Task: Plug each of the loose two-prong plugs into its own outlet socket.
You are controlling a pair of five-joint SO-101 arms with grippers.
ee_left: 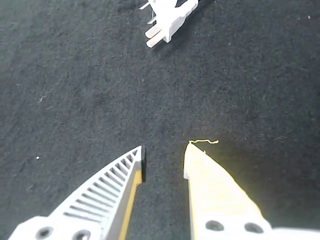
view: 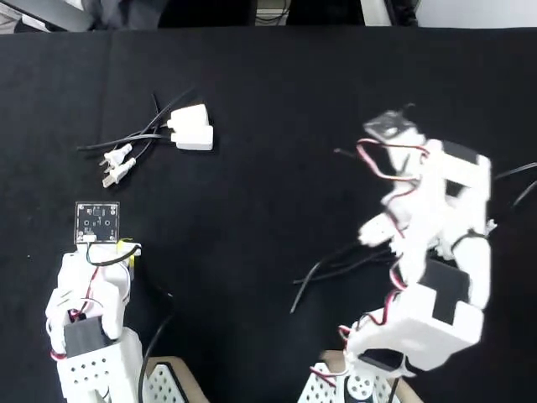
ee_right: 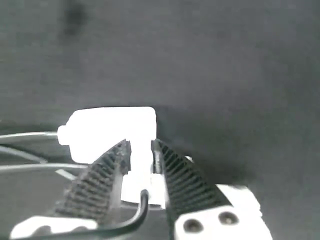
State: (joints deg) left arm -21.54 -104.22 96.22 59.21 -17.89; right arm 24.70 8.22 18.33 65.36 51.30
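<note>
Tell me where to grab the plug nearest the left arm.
Best grip the plug by its white body, behind the prongs, from straight above. It lies flat on the table, prongs pointing toward the left gripper, so the body's sides are free.

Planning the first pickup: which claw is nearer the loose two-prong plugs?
Left. The left claw sits just short of the plugs, pointing at them; the right claw is far across the table.

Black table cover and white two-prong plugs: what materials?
Black table cover: probably felt or cloth, matte, with a fuzzy, lint-specked surface. White two-prong plugs: likely moulded plastic, smooth with a slight sheen; prong material unclear.
</note>
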